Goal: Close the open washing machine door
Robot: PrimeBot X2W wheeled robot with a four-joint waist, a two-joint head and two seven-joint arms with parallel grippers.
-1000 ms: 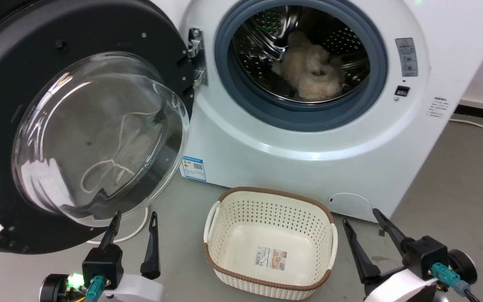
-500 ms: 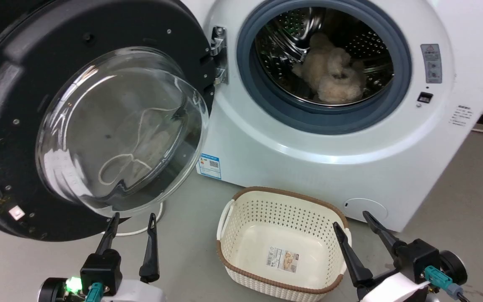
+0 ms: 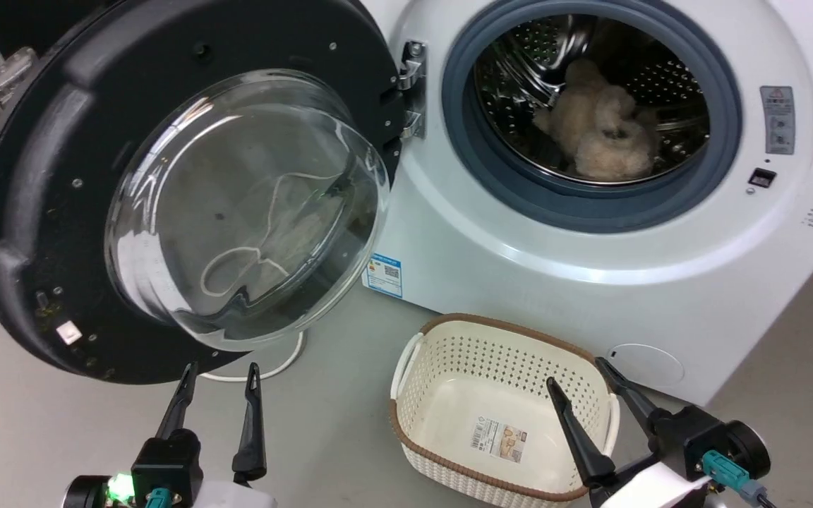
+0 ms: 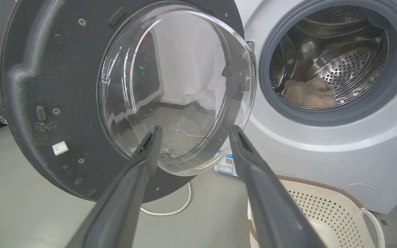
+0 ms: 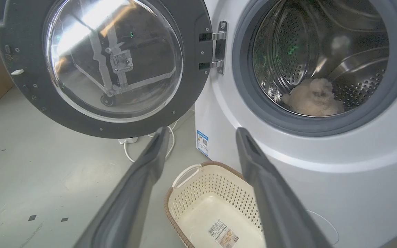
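The washing machine door stands swung wide open to the left of the white washer, its clear glass bowl bulging toward me and its metal hinge at the drum's left side. Just below the door's lower rim, my left gripper is open and holds nothing. At the lower right my right gripper is open too, its fingers over the basket's right end. A beige fluffy item lies inside the steel drum.
A cream perforated basket with a brown rim stands on the grey floor in front of the washer. A white cable loops on the floor under the door. The grey rubber gasket rings the drum opening.
The whole head view has shifted so the washer, door and basket sit farther right: the camera turned left. Both grippers keep their open stance at the bottom of the picture.
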